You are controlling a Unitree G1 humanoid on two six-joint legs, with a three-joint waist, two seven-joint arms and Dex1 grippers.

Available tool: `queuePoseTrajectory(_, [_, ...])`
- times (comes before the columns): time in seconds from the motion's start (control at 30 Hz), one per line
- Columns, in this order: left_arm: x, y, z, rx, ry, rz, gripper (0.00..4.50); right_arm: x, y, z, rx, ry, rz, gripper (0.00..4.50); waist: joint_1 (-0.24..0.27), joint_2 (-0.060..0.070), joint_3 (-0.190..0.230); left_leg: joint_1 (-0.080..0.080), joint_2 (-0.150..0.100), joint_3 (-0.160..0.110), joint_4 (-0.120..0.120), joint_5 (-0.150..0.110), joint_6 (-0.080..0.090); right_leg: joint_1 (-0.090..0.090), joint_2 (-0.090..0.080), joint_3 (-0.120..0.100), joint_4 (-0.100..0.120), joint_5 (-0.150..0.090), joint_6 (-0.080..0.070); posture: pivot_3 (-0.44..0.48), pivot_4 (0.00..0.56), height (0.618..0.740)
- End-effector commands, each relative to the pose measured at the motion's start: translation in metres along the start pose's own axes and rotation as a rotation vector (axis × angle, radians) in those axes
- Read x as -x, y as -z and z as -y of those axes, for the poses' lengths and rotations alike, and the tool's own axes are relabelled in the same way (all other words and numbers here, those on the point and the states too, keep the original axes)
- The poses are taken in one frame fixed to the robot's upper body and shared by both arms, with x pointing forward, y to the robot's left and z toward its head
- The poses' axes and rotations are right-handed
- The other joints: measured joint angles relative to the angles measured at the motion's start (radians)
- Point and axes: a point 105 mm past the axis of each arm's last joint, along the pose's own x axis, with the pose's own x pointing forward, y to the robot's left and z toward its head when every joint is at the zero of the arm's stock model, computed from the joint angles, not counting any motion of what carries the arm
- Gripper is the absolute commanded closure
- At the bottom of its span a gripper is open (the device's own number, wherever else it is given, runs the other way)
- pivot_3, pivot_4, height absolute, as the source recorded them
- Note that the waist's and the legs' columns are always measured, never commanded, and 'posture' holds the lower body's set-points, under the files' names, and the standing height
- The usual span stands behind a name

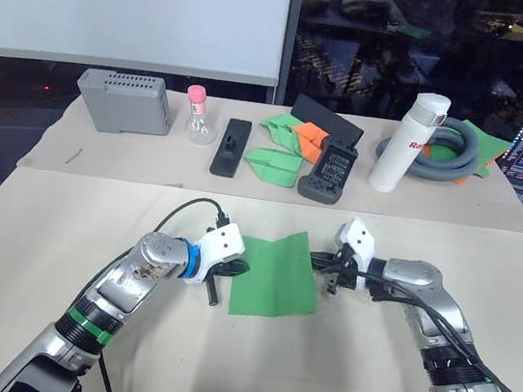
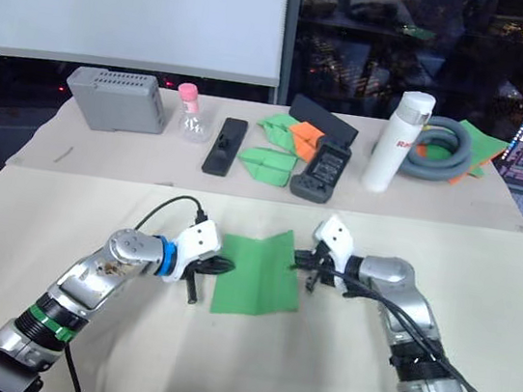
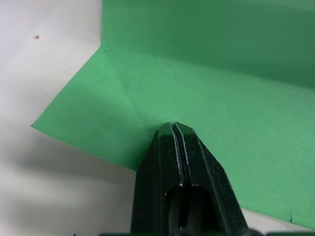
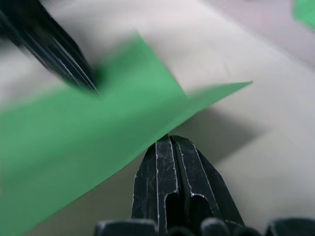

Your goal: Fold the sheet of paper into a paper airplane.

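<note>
The sheet of paper [image 1: 276, 276] lies mid-desk [image 1: 61, 236], pinched at opposite edges by the left pincer [image 3: 173, 127] and right pincer [image 4: 170, 140], both clamped. If pulled apart, the thin sheet could be torn or slip free.

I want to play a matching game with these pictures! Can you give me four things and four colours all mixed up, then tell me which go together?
Things:
1. paper between the two pincers
2. bottle on the back table
3. hose coiled beside the bottle
4. cap of the little flask

Colours:
A. pink
B. grey
C. bright green
D. white

Pairs: 1-C, 2-D, 3-B, 4-A
</note>
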Motion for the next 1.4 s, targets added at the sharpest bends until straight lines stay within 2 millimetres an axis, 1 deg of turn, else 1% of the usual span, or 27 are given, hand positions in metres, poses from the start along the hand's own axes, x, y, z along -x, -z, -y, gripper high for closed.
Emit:
queuePoseTrajectory(0.03, [-0.005, 0.024, 0.006, 0.051, 0.011, -0.089, 4.5, -0.017, -0.009, -0.02, 0.023, -0.069, 0.031, 4.49, 0.0, 0.0, 0.0, 0.0, 0.0, 0.0, 0.0, 0.0, 0.0, 0.0, 0.0, 0.0, 0.0, 0.0, 0.0, 0.0, 0.15, 0.74])
queuePoseTrajectory(0.13, [-0.004, 0.022, 0.004, 0.065, -0.005, -0.075, 4.5, -0.032, -0.006, -0.029, 0.024, -0.08, 0.019, 4.49, 0.002, 0.0, 0.0, 0.0, -0.001, -0.001, 0.0, 0.0, 0.0, 0.0, 0.0, 0.0, 0.001, 0.0, 0.0, 0.0, 0.15, 0.74])
queuePoseTrajectory(0.2, [-0.002, 0.021, 0.003, 0.085, -0.015, -0.064, 4.5, -0.037, -0.003, -0.031, 0.023, -0.078, 0.002, 4.49, 0.003, 0.0, 0.0, 0.0, -0.001, -0.001, 0.0, 0.0, 0.0, 0.0, 0.0, 0.0, 0.001, 0.0, 0.0, 0.0, 0.15, 0.74])
queuePoseTrajectory(0.3, [0.006, 0.019, -0.002, 0.135, -0.036, -0.036, 4.5, -0.045, 0.014, -0.03, 0.042, -0.063, -0.09, 4.49, 0.0, 0.0, 0.0, 0.0, -0.001, -0.001, 0.0, 0.0, 0.0, -0.001, 0.0, 0.0, 0.001, 0.0, 0.0, 0.0, 0.15, 0.74])
queuePoseTrajectory(0.43, [0.027, 0.015, -0.012, 0.227, -0.081, 0.028, 4.5, -0.054, 0.023, -0.033, 0.041, -0.063, -0.142, 4.49, -0.01, 0.0, 0.0, 0.001, -0.001, -0.001, -0.002, 0.0, -0.001, -0.002, 0.0, 0.0, 0.001, 0.0, 0.0, 0.0, 0.15, 0.74])
queuePoseTrajectory(0.53, [0.05, 0.012, -0.02, 0.273, -0.115, 0.063, 4.5, -0.057, 0.031, -0.036, 0.05, -0.079, -0.187, 4.49, -0.016, 0.0, 0.0, 0.004, 0.0, -0.002, -0.005, 0.001, -0.002, -0.002, 0.0, 0.0, 0.001, 0.0, 0.0, 0.0, 0.15, 0.74])
queuePoseTrajectory(0.6, [0.062, 0.008, -0.024, 0.26, -0.146, 0.081, 4.5, -0.057, 0.037, -0.04, 0.049, -0.103, -0.22, 4.49, -0.016, 0.0, 0.0, 0.005, 0.0, -0.002, -0.006, 0.001, -0.002, -0.002, 0.0, 0.001, 0.001, 0.0, 0.0, 0.0, 0.15, 0.74])
queuePoseTrajectory(0.63, [0.065, 0.007, -0.025, 0.245, -0.154, 0.084, 4.5, -0.057, 0.039, -0.042, 0.048, -0.113, -0.233, 4.49, -0.015, 0.0, 0.0, 0.005, 0.0, -0.002, -0.006, 0.001, -0.002, -0.002, 0.0, 0.001, 0.001, 0.0, 0.0, 0.0, 0.15, 0.74])
queuePoseTrajectory(0.67, [0.066, 0.003, -0.024, 0.238, -0.148, 0.095, 4.5, -0.057, 0.041, -0.044, 0.056, -0.125, -0.248, 4.49, -0.011, 0.0, 0.0, 0.005, 0.0, -0.002, -0.006, 0.001, -0.002, -0.002, 0.0, 0.002, 0.001, 0.0, 0.0, 0.0, 0.15, 0.74])
queuePoseTrajectory(0.73, [0.068, -0.02, -0.023, 0.247, -0.125, 0.201, 4.5, -0.06, 0.043, -0.043, 0.075, -0.127, -0.269, 4.49, -0.005, 0.0, 0.0, 0.006, -0.001, -0.002, -0.006, 0.001, -0.002, -0.001, 0.0, 0.004, 0.001, 0.0, 0.0, 0.0, 0.15, 0.74])
queuePoseTrajectory(0.8, [0.066, -0.04, -0.023, 0.257, -0.104, 0.287, 4.5, -0.063, 0.043, -0.043, 0.084, -0.125, -0.279, 4.49, -0.002, -0.001, -0.001, 0.007, -0.001, -0.002, -0.006, 0.001, -0.002, -0.001, 0.0, 0.006, 0.001, 0.0, 0.0, 0.0, 0.15, 0.74])
queuePoseTrajectory(0.87, [0.058, -0.046, -0.02, 0.262, -0.082, 0.298, 4.5, -0.063, 0.044, -0.041, 0.085, -0.113, -0.287, 4.49, -0.003, -0.004, -0.002, 0.007, -0.001, -0.002, -0.006, 0.001, -0.002, -0.001, 0.0, 0.006, 0.0, 0.0, 0.0, 0.0, 0.15, 0.74])
queuePoseTrajectory(0.97, [0.039, -0.036, -0.013, 0.222, -0.061, 0.229, 4.5, -0.057, 0.045, -0.035, 0.11, -0.086, -0.313, 4.49, -0.006, -0.003, -0.003, 0.008, -0.001, -0.002, -0.007, 0.001, -0.002, -0.001, 0.0, 0.007, 0.001, 0.0, 0.0, 0.0, 0.15, 0.74])
queuePoseTrajectory(1.1, [0.021, -0.02, -0.006, 0.208, -0.048, 0.166, 4.5, -0.046, 0.041, -0.028, 0.114, -0.042, -0.316, 4.49, 0.001, -0.003, -0.003, 0.009, -0.003, -0.002, -0.007, 0.001, -0.002, -0.001, 0.0, 0.009, 0.001, 0.0, 0.0, 0.0, 0.15, 0.74])
queuePoseTrajectory(1.2, [0.015, -0.008, 0.003, 0.206, -0.025, 0.121, 4.5, -0.035, 0.039, -0.025, 0.152, -0.028, -0.32, 4.49, 0.011, -0.003, -0.003, 0.008, -0.004, -0.002, -0.007, 0.001, -0.002, -0.001, 0.0, 0.011, 0.0, 0.0, 0.0, 0.0, 0.15, 0.74])
queuePoseTrajectory(1.27, [0.011, -0.001, 0.013, 0.19, 0.01, 0.101, 4.5, -0.03, 0.036, -0.026, 0.16, -0.021, -0.319, 4.49, 0.016, -0.003, -0.003, 0.008, -0.005, -0.002, -0.007, 0.001, -0.001, -0.001, 0.0, 0.012, 0.0, 0.0, 0.0, 0.0, 0.15, 0.74])
queuePoseTrajectory(1.33, [0.006, 0.005, 0.024, 0.187, 0.057, 0.087, 4.5, -0.029, 0.032, -0.027, 0.151, -0.018, -0.302, 4.49, 0.02, -0.003, -0.003, 0.008, -0.005, -0.002, -0.007, 0.001, -0.001, -0.002, 0.0, 0.013, -0.001, 0.0, 0.0, 0.0, 0.15, 0.74])
queuePoseTrajectory(1.4, [0.0, 0.008, 0.03, 0.188, 0.077, 0.082, 4.5, -0.03, 0.028, -0.028, 0.15, -0.017, -0.278, 4.49, 0.024, -0.003, -0.003, 0.008, -0.005, -0.002, -0.007, 0.001, -0.001, -0.002, 0.0, 0.013, -0.001, 0.0, 0.0, 0.0, 0.15, 0.74])
